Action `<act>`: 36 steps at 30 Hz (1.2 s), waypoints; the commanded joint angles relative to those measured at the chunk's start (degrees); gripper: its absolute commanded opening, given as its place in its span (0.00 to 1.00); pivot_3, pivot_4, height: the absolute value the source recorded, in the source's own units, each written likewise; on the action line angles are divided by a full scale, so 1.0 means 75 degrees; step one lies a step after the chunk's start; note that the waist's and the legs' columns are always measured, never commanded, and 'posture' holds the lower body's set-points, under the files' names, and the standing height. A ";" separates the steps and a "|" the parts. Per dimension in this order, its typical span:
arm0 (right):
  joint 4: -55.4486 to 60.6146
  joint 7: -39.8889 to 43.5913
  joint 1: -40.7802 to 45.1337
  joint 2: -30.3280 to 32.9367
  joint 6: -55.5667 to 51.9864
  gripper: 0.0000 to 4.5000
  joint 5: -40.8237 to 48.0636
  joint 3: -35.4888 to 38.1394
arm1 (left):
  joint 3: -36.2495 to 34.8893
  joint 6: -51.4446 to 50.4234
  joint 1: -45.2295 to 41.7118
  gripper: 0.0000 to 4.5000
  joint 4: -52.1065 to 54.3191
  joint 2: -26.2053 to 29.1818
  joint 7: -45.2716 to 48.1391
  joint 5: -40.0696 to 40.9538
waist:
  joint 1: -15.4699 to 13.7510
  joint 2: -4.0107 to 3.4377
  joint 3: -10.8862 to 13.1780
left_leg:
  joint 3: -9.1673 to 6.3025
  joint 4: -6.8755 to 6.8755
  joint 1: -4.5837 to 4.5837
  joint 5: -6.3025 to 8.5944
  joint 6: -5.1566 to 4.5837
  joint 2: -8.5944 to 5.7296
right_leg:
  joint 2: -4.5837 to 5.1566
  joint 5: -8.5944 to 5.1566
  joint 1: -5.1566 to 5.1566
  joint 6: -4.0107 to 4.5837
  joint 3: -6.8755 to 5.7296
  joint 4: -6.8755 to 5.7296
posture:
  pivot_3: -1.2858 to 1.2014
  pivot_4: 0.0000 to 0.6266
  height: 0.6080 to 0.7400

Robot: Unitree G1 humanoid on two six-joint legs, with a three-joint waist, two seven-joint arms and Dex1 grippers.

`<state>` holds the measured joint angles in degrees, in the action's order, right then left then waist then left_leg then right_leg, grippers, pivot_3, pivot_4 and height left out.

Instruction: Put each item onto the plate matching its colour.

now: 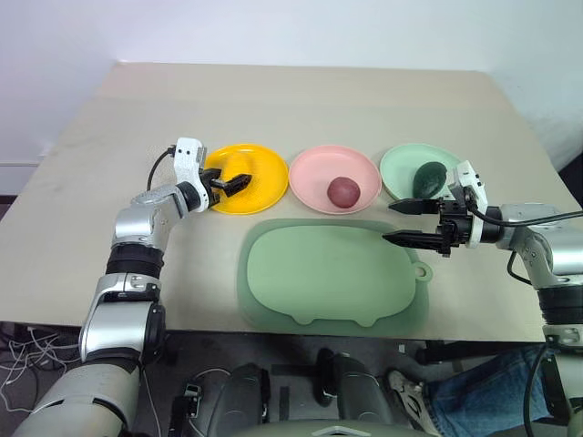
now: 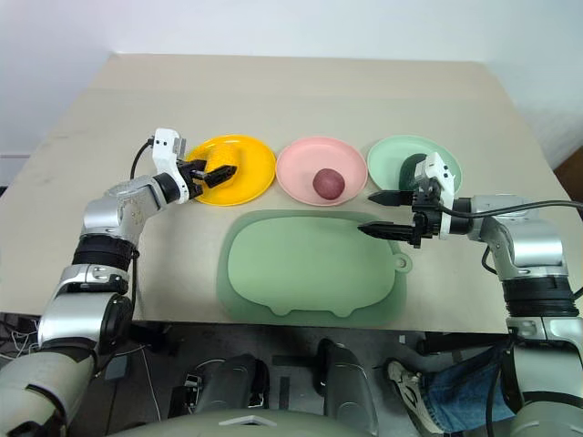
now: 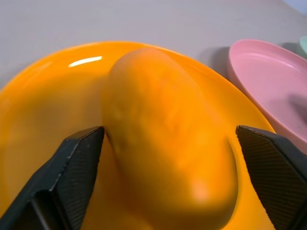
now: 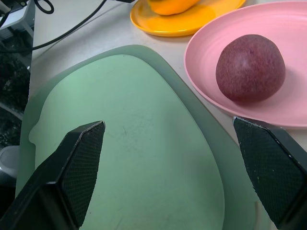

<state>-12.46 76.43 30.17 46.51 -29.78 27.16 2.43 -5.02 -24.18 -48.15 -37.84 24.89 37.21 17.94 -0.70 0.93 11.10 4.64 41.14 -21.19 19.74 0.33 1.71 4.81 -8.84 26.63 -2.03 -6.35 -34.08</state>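
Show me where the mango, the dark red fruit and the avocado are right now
mango (image 3: 168, 139), left wrist view, middle of its skin, on the yellow plate (image 3: 43, 96).
dark red fruit (image 4: 250, 67), right wrist view, its centre.
avocado (image 1: 428, 178), left eye view, its visible top.

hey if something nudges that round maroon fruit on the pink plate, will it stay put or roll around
The maroon fruit looks nearly round with no flat side, so a nudge would probably set it rolling. The pink plate is shallow, but its raised rim might stop a gentle roll. The skin looks smooth and firm, so it may slip from a light pinch.
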 commanded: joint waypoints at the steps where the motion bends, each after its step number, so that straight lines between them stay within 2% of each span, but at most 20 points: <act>1: 0.0211 -0.0002 0.0088 0.0100 -0.0039 1.00 0.0075 0.0161 | -0.0096 0.0059 -0.0108 0.99 0.0549 0.0378 0.0504 0.0048 | 0.0002 0.0000 0.0000 | 0.0000 0.0000 0.0000 0.0000 0.0000 0.0000 | 0.0000 0.0000 0.0000 0.0000 0.0000 0.0000 | 0.52 0.24 1.00; 5: 0.0195 -0.0006 0.0095 0.0070 -0.0001 1.00 0.0060 0.0143 | -0.0559 -0.1235 0.0306 0.99 0.2045 0.0896 0.1938 0.1307 | 0.0001 0.0000 0.0000 | 0.0001 0.0001 -0.0012 0.0000 0.0001 0.0003 | 0.0001 0.0000 0.0012 0.0000 0.0001 -0.0001 | 0.52 0.24 1.00; 9: 0.0136 0.0002 0.0147 0.0044 0.0017 1.00 0.0045 0.0124 | -0.0616 -0.2123 0.1173 0.99 0.3924 0.2225 0.3464 0.2117 | 0.0050 -0.0002 0.0001 | 0.0002 -0.0001 -0.0012 -0.0001 0.0002 0.0007 | -0.0001 -0.0001 0.0015 0.0000 0.0002 -0.0003 | 0.52 0.24 1.00; 11: 0.0074 0.0010 0.0221 0.0011 0.0044 1.00 0.0022 0.0092 | -0.0753 -0.2810 0.1610 0.99 0.4435 0.2989 0.4361 0.2763 | 0.0068 -0.0003 0.0002 | 0.0003 -0.0006 -0.0009 -0.0001 0.0002 0.0009 | -0.0003 -0.0002 0.0017 0.0002 0.0004 -0.0005 | 0.52 0.24 1.00; 13: -0.0006 0.0030 0.0312 -0.0028 0.0072 1.00 0.0001 0.0056 | -0.0915 -0.3246 0.1751 0.99 0.4560 0.3323 0.4761 0.3249 | 0.0039 -0.0004 0.0003 | 0.0003 -0.0006 -0.0009 -0.0001 0.0002 0.0010 | -0.0005 -0.0003 0.0017 0.0002 0.0004 -0.0004 | 0.52 0.24 1.00; 17: -0.0175 0.0046 0.0495 -0.0217 0.0182 1.00 -0.0016 -0.0029 | -0.0801 -0.2927 0.2062 0.99 0.4692 0.3117 0.5131 0.3373 | -0.0032 -0.0003 0.0002 | -0.0009 0.0003 -0.0011 0.0012 -0.0020 0.0002 | 0.0006 -0.0005 0.0011 0.0001 0.0002 0.0008 | 0.52 0.24 1.00; 20: -0.0096 -0.0023 0.0561 -0.0410 0.0201 1.00 0.0027 -0.0068 | -0.0538 -0.1037 0.2496 0.99 0.4909 0.2501 0.5109 0.2559 | -0.0008 -0.0004 0.0002 | -0.0008 0.0001 -0.0012 0.0004 -0.0008 0.0001 | 0.0003 -0.0004 0.0009 0.0001 0.0002 0.0001 | 0.52 0.24 1.00; 23: -0.0055 -0.0108 0.0659 -0.0563 0.0148 1.00 0.0014 -0.0129 | -0.0316 -0.0146 0.2815 0.99 0.4929 0.2455 0.5734 0.2251 | 0.0011 -0.0003 0.0002 | -0.0001 0.0002 -0.0018 -0.0001 0.0002 0.0002 | -0.0003 -0.0002 0.0017 0.0003 0.0002 -0.0001 | 0.52 0.24 1.00; 26: -0.0018 -0.0106 0.0738 -0.0709 0.0115 1.00 0.0016 -0.0224 | 0.0021 -0.0125 0.2778 0.99 0.4459 0.2652 0.6308 0.2130 | 0.0018 -0.0004 0.0002 | 0.0004 0.0000 -0.0017 -0.0002 0.0003 0.0005 | -0.0010 -0.0002 0.0021 0.0005 0.0003 -0.0002 | 0.52 0.24 1.00; 29: -0.0065 -0.0025 0.0846 -0.0743 0.0113 1.00 -0.0007 -0.0287 | -0.0085 -0.0377 0.2642 0.99 0.4317 0.2860 0.6659 0.2369 | 0.0015 -0.0005 0.0002 | 0.0003 0.0000 -0.0014 0.0011 -0.0020 0.0007 | -0.0010 -0.0003 0.0020 0.0005 0.0006 -0.0002 | 0.52 0.24 1.00; 36: -0.0358 -0.0025 0.0967 -0.0796 0.0182 1.00 0.0004 -0.0229 | -0.0410 -0.0452 0.3069 0.99 0.4810 0.3008 0.6541 0.2500 | 0.0001 -0.0005 0.0002 | -0.0001 0.0000 -0.0017 0.0012 -0.0021 0.0007 | -0.0006 -0.0002 0.0019 0.0004 0.0005 -0.0001 | 0.52 0.24 1.00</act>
<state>-15.20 75.81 36.50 40.38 -29.30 27.08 -0.41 -6.07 -27.23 -25.45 -4.56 46.46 86.61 35.23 -0.70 0.90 11.11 4.63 41.15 -21.33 19.82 0.17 1.77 4.76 -8.86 26.78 -2.00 -6.31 -34.08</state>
